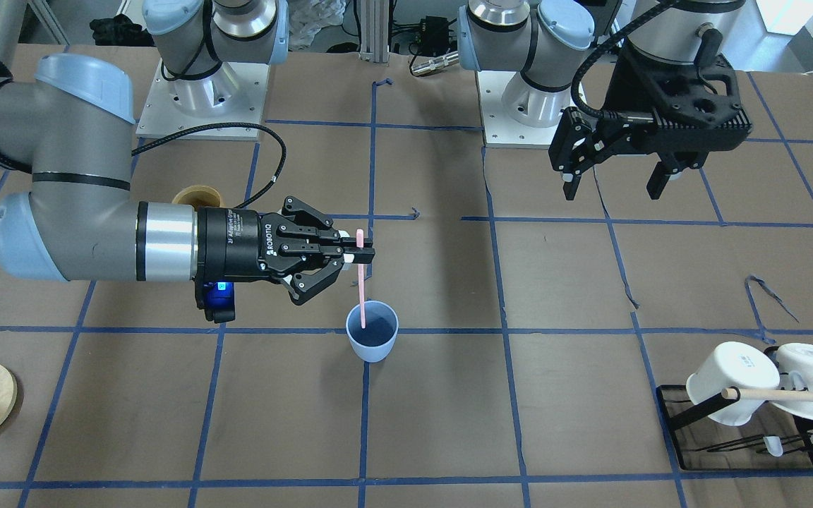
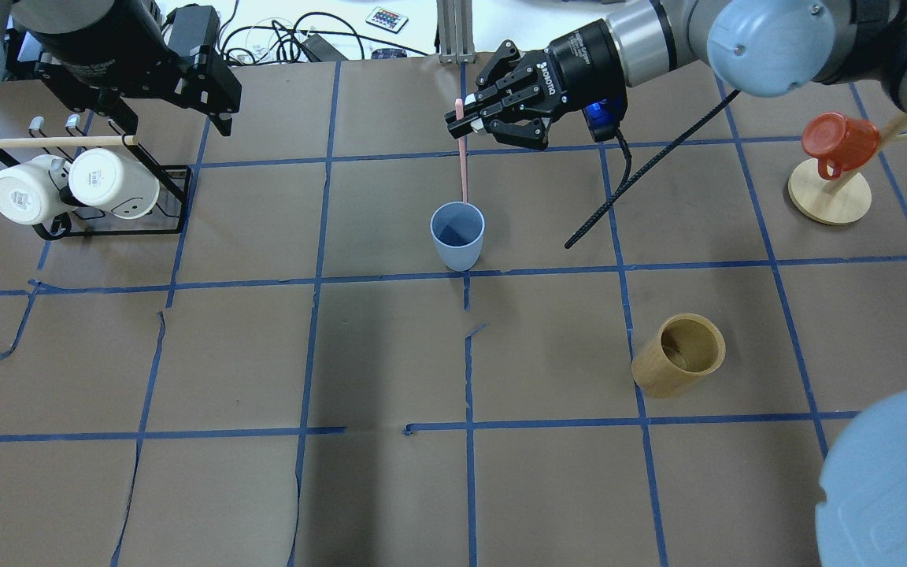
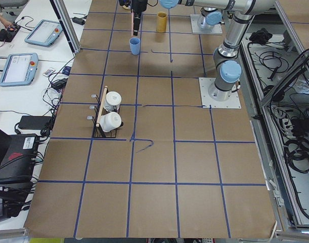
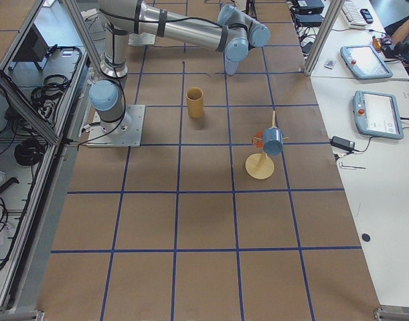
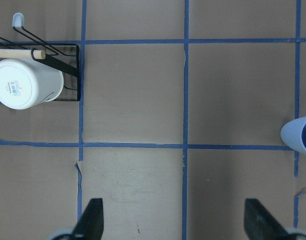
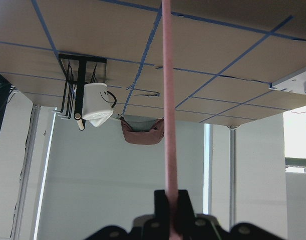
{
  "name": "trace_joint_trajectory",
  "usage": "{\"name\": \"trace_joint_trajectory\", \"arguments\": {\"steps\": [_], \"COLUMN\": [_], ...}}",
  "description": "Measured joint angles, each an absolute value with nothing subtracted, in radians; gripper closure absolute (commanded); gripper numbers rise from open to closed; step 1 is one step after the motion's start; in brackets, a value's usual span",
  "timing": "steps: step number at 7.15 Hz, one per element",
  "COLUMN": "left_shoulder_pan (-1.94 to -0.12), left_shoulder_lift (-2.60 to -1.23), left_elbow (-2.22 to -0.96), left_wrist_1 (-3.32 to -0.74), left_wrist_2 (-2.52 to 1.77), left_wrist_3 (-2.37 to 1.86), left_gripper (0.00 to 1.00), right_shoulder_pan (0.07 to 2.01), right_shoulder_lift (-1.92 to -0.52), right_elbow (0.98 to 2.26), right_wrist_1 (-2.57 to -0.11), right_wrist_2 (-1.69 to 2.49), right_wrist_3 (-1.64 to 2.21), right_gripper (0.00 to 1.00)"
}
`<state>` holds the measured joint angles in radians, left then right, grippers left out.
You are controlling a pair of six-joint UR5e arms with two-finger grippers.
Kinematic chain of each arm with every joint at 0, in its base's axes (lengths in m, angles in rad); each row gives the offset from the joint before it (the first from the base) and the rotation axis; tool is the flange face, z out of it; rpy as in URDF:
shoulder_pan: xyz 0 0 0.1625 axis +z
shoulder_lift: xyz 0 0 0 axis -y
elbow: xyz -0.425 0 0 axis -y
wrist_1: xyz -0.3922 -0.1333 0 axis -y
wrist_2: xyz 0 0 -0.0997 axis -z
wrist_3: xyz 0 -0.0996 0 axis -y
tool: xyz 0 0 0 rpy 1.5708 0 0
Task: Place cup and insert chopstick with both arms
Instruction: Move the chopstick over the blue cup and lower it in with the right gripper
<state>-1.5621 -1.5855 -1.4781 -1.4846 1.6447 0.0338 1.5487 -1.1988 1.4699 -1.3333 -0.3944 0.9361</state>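
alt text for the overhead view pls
The right hand holds a pink chopstick upright, tip at the mouth of a blue cup at mid-table. The left hand hangs open near a mug rack at far left.

Table (image 2: pixel 390 496): blue cup (image 2: pixel 457 250), mug rack (image 2: pixel 119 232)

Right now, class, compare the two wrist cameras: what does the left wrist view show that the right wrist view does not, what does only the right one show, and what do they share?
Only the left wrist view shows part of the blue cup, cut off at its right edge, and the left gripper, open with its fingers wide apart.

Only the right wrist view shows the pink chopstick, clamped in the right gripper and running out of the top of the frame.

Both show a white mug hanging on the black rack, and the blue tape lines on the table.
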Motion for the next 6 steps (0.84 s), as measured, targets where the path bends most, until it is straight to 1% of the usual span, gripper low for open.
{"name": "trace_joint_trajectory", "arguments": {"steps": [1,2,3,4,5,6], "left_shoulder_pan": [-1.562,-1.564,-1.57,-1.581,-1.59,-1.594], "left_shoulder_lift": [-1.585,-1.585,-1.586,-1.588,-1.588,-1.588], "left_elbow": [-1.481,-1.478,-1.474,-1.472,-1.473,-1.475], "left_wrist_1": [-1.487,-1.488,-1.491,-1.496,-1.501,-1.504], "left_wrist_2": [1.645,1.647,1.648,1.646,1.637,1.627], "left_wrist_3": [0.038,0.028,0.003,-0.024,-0.049,-0.074], "left_gripper": [0.0,0.0,0.0,0.0,0.0,0.0], "right_shoulder_pan": [1.549,1.549,1.549,1.549,1.549,1.549], "right_shoulder_lift": [-1.196,-1.19,-1.181,-1.175,-1.173,-1.172], "right_elbow": [1.477,1.479,1.482,1.486,1.492,1.498], "right_wrist_1": [-1.333,-1.332,-1.329,-1.328,-1.329,-1.333], "right_wrist_2": [-0.393,-0.393,-0.393,-0.393,-0.393,-0.393], "right_wrist_3": [0.936,0.936,0.937,0.937,0.937,0.937], "right_gripper": [1.0,0.98,0.91,0.79,0.21,0.0]}}
